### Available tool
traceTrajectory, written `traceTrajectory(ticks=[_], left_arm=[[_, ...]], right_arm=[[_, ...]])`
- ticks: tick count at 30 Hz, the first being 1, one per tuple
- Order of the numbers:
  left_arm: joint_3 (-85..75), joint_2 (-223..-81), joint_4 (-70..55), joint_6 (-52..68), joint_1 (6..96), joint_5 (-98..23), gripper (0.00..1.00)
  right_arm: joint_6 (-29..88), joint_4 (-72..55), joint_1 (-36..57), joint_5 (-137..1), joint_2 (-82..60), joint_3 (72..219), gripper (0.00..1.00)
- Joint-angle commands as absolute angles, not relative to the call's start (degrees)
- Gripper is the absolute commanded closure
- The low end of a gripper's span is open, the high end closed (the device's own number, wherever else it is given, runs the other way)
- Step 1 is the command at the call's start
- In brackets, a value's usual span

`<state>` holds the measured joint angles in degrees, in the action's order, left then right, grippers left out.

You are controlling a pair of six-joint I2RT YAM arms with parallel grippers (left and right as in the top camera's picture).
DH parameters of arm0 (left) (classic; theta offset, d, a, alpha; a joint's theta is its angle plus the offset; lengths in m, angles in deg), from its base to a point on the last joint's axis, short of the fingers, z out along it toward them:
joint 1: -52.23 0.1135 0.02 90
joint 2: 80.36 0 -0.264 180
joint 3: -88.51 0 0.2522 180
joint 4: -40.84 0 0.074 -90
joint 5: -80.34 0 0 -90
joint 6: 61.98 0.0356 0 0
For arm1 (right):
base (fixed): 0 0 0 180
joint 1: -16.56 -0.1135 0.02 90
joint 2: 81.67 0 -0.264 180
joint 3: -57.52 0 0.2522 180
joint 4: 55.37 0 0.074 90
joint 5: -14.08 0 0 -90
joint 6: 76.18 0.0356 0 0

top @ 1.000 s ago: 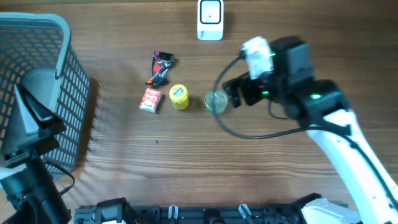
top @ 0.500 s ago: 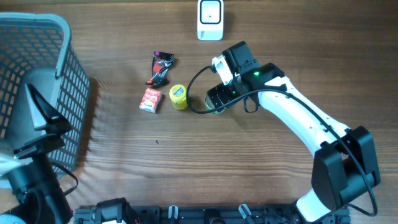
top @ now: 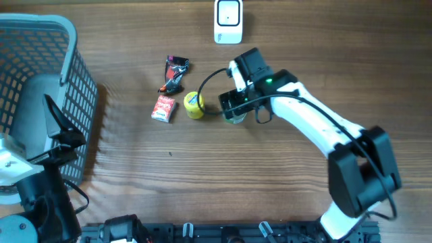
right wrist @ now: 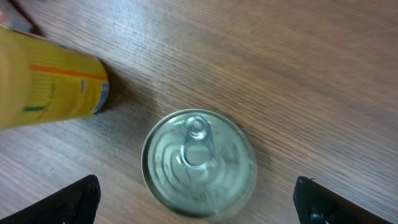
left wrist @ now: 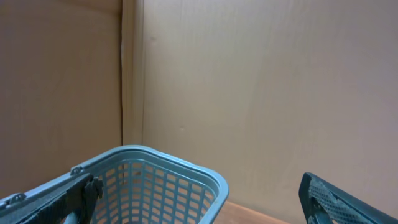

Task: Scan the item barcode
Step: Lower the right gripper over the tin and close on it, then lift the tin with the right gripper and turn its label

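A round silver metal tin with a ring-pull lid (right wrist: 199, 163) stands on the brown wood-grain table (top: 270, 189). The right gripper (right wrist: 196, 200) hangs over it with jaws wide, one dark finger on each side of the tin, neither touching it. A yellow cylindrical container with orange and green print (right wrist: 50, 81) stands just beside the tin at 9 o'clock in the overhead view, a narrow strip of table between them, close to the finger on that side. A black cable (top: 208, 84) loops from the gripper above this gap.

Farther out at 9 o'clock lies a small red packet (top: 163, 108), and at 10 o'clock a crinkled black-and-red wrapper (top: 175, 73). The white box-shaped scanner (top: 228, 20) stands at 12 o'clock, well apart from the tin.

At the table's 9 o'clock edge sits a grey-blue plastic lattice basket (top: 67, 40); what it holds cannot be told. The left gripper (left wrist: 193, 205) hangs above its rim, jaws wide and holding nothing.
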<state>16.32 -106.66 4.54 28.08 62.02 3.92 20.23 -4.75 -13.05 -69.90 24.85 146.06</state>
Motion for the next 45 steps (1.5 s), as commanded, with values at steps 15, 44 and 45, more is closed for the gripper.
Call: traceTrajectory(ticks=[15, 44, 45], left_arm=[[16.5, -106.9, 1.6, 27.5, 61.8, 3.2, 0.00], [16.5, -106.9, -3.5, 27.5, 61.8, 3.2, 0.00], [16.5, -106.9, -3.6, 27.5, 61.8, 3.2, 0.00]], right_arm=[[26.0, -10.3, -13.7, -72.0, 36.2, 147.1, 0.00], [16.5, -1.7, -13.8, -72.0, 37.3, 147.1, 0.03], [15.6, -1.7, -13.8, -72.0, 37.3, 147.1, 0.02]])
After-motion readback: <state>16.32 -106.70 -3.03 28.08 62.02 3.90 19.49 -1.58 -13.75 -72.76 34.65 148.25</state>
